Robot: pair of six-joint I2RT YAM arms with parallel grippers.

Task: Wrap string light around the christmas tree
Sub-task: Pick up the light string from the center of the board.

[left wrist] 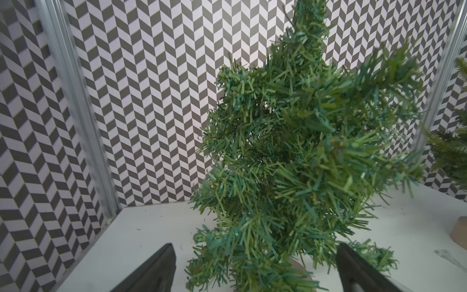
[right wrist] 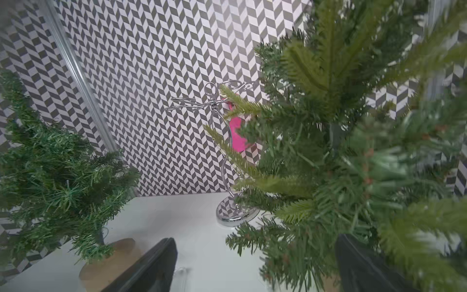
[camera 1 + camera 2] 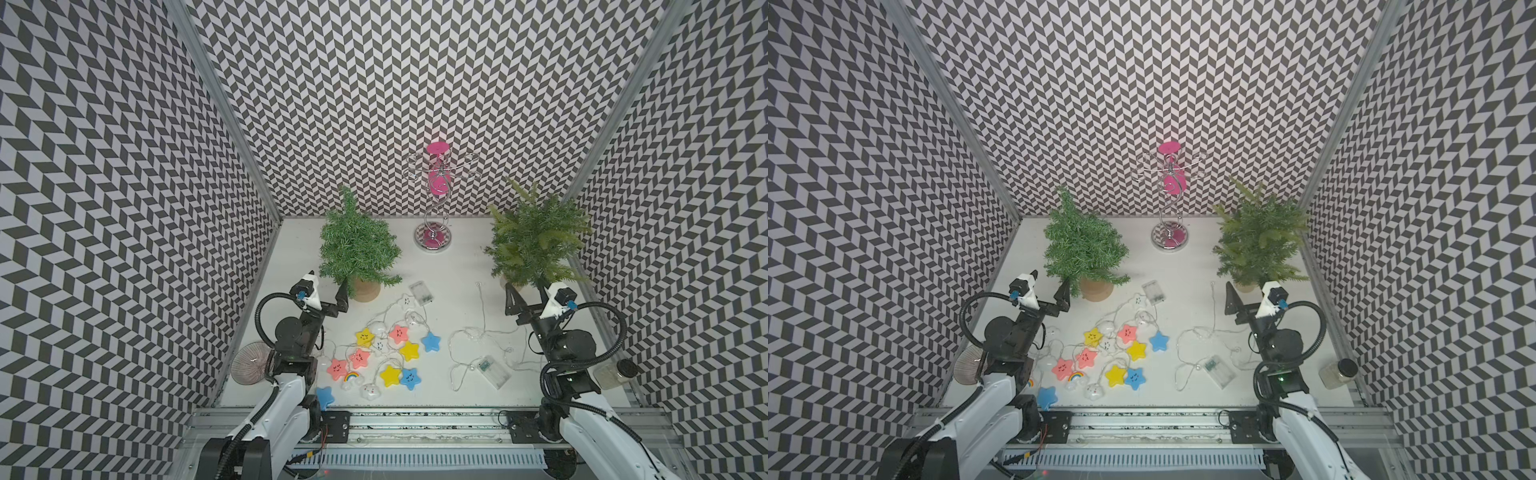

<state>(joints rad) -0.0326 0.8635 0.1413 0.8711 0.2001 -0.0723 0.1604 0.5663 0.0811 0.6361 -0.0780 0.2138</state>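
- In both top views two small artificial trees stand at the back of your white table (image 3: 457,266). The left tree (image 3: 357,245) has flat, dark green tinsel needles and a round wooden base (image 3: 365,289). The right tree (image 3: 536,241) has paler, feathery sprigs.
- The star lights (image 3: 384,349) lie heaped on the table in front of the left tree and touch neither tree. They are glossy plastic stars in pink, yellow and blue, with white clouds and a rainbow piece. Their pale cord runs to a clear battery box (image 3: 421,293).
- The wire lights (image 3: 482,332), a thin bare strand, sprawl in front of the right tree with a second battery box (image 3: 492,371). Any marking on either box is too small to read.
- A chrome stand (image 3: 434,199) with curled arms and a pink piece stands at the back, between the trees. A jar (image 3: 615,373) with a dark lid sits beside your right arm, and a ribbed disc (image 3: 251,365) beside your left.
- Your left gripper (image 3: 328,286) is spread wide and empty in front of the left tree, well above its base. Your right gripper (image 3: 527,297) is likewise spread and empty, in front of the right tree.
- In the left wrist view the left tree fills the space between and beyond the two black fingers (image 1: 161,270). Grey-and-white chevron walls (image 1: 151,101) rise behind it.
- In the right wrist view blurred sprigs of the right tree crowd one finger and partly hide the stand.
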